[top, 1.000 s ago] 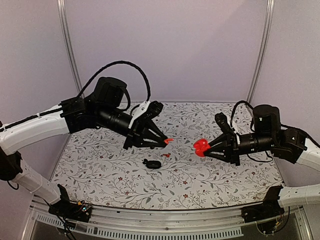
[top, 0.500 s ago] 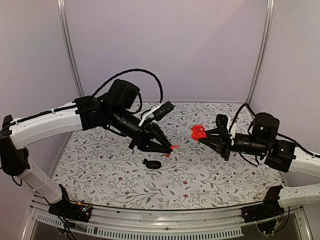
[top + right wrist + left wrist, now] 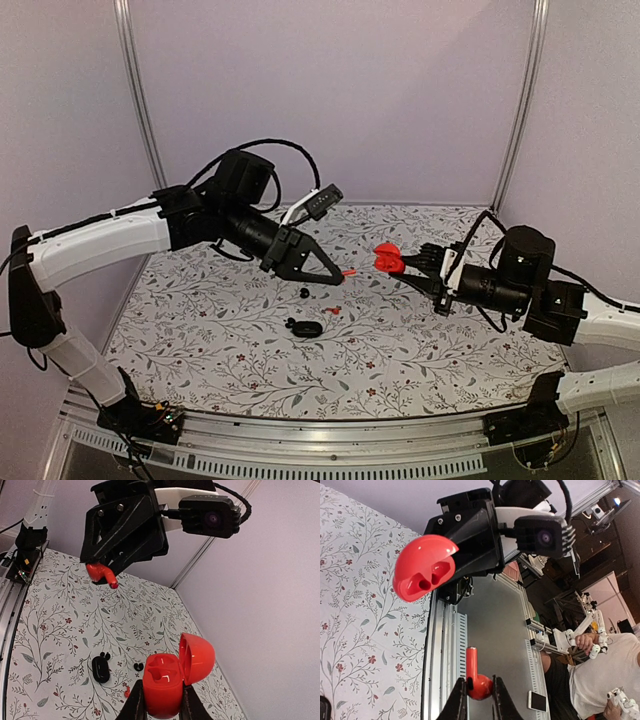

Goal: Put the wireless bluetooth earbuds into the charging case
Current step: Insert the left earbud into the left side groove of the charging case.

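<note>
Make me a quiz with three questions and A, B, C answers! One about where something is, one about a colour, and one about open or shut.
1. Where is the black case? A on a shelf; B on the table; C in a drawer.
2. What colour is the earbud in the left pincer? A blue; B white; C red.
3. The red charging case in the right pincer has its lid: A open; B shut; C missing.

Answers: 1 B, it lies on the flowery cloth between the arms. 2 C, the left wrist view shows it bright red. 3 A, the lid stands tipped back and the hollows inside show.
</note>
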Action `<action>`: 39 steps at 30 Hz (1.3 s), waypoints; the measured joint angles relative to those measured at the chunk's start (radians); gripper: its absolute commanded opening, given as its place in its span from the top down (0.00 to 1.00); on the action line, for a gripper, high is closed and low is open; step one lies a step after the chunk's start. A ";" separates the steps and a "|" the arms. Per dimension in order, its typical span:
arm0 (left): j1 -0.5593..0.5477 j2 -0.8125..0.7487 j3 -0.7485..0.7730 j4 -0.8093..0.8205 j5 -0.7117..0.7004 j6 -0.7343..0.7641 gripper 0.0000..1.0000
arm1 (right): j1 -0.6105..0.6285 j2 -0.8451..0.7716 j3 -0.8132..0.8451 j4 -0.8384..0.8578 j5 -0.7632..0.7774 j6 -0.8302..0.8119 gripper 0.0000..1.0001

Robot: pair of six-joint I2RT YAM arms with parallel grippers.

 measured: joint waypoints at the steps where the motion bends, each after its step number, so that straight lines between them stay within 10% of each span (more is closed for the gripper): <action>1: 0.005 0.002 0.000 0.011 0.006 -0.027 0.91 | 0.005 0.010 0.000 0.002 0.011 -0.016 1.00; 26: 0.048 0.082 0.001 0.047 0.074 -0.223 0.92 | 0.068 0.055 -0.077 0.151 0.075 -0.242 1.00; 39: 0.020 0.036 0.163 -0.289 -0.327 0.196 0.88 | 0.072 0.063 0.001 0.036 -0.078 -0.038 1.00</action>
